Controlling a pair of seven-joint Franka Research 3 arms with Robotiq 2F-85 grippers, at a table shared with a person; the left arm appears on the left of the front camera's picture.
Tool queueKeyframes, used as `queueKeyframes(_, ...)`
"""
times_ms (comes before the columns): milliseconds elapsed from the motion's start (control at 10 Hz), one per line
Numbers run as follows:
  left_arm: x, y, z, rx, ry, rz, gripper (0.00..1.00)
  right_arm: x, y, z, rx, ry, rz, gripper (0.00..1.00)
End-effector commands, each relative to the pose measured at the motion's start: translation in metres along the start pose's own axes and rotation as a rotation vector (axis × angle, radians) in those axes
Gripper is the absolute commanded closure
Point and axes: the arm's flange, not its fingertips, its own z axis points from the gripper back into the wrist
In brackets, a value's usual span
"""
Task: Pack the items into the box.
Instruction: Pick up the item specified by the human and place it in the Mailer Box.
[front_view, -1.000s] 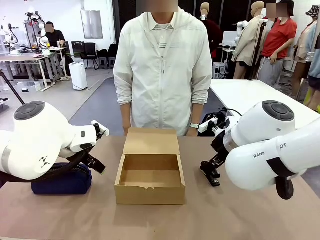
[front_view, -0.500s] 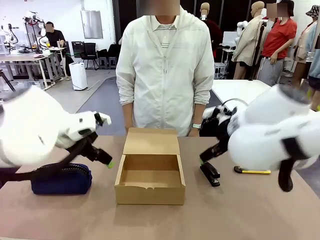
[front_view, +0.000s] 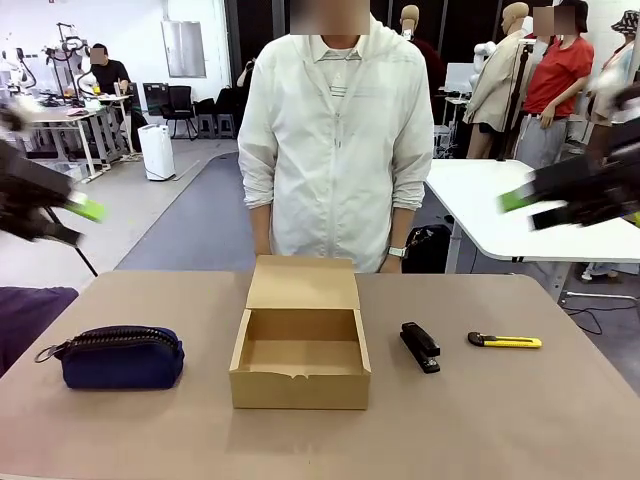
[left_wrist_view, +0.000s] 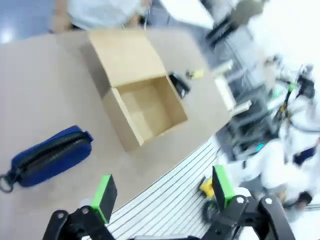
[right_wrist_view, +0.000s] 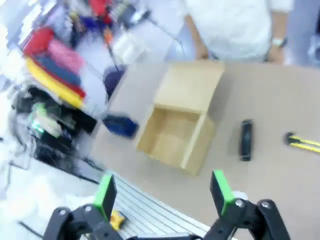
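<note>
- box (front_view: 300, 388) — plain brown cardboard, matte, rectangular and shallow. The hinged flap lid is open and leans back toward the person. Small notch in the front edge. Sits mid-table.
- pouch (front_view: 120, 358) — navy blue soft fabric in a rounded oblong shape, with a zipper along the top and a metal ring (front_view: 45, 352) at its left end. Lies on the table (front_view: 500, 425) left of the box, near it but not touching, outside it.
- black gadget (front_view: 420, 346) — small hard oblong with a dark finish. Lies flat just right of the box, apart from it, long side pointing toward the person.
- utility knife (front_view: 505, 341) — slim, yellow and black. Lies flat to the right of the gadget.
- table — smooth tan-brown top.
- person (front_view: 335, 140) — white zip jacket, watch on one wrist. Stands at the far edge behind the box.
- left gripper (left_wrist_view: 162, 192) — black fingers with green pads spread wide and nothing between them. In the front view it is blurred, high at the left edge and well above the table.
- right gripper (right_wrist_view: 162, 192) — same build, fingers wide apart and holding nothing. In the front view it is blurred, high at the right and well clear of the items.
</note>
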Motion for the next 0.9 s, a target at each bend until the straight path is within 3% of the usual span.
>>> queueKeyframes(0, -0.017, 0.081, 0.038, -0.110, -0.203, 0.222, 0.00, -0.075, -0.080, 0.054, -0.041, -0.231, -0.274, 0.00)
queueKeyframes(100, -0.041, 0.119, 0.058, -0.156, -0.340, 0.350, 0.00, -0.099, -0.121, 0.074, -0.064, -0.274, -0.405, 0.00)
queueKeyframes(200, -0.058, 0.143, 0.067, -0.169, -0.400, 0.422, 0.00, -0.119, -0.148, 0.075, -0.068, -0.266, -0.510, 0.00)
queueKeyframes(400, -0.073, 0.171, 0.054, -0.168, -0.446, 0.498, 0.00, -0.139, -0.198, 0.043, -0.015, -0.176, -0.634, 0.00)
queueKeyframes(500, -0.079, 0.158, 0.090, -0.145, -0.400, 0.478, 0.00, -0.146, -0.210, 0.017, 0.007, -0.146, -0.684, 0.00)
queueKeyframes(600, -0.079, 0.158, 0.090, -0.145, -0.400, 0.478, 0.00, -0.078, -0.197, 0.136, -0.045, -0.235, -0.613, 0.00)
queueKeyframes(800, -0.079, 0.158, 0.090, -0.145, -0.400, 0.478, 0.00, -0.078, -0.197, 0.136, -0.045, -0.235, -0.613, 0.00)
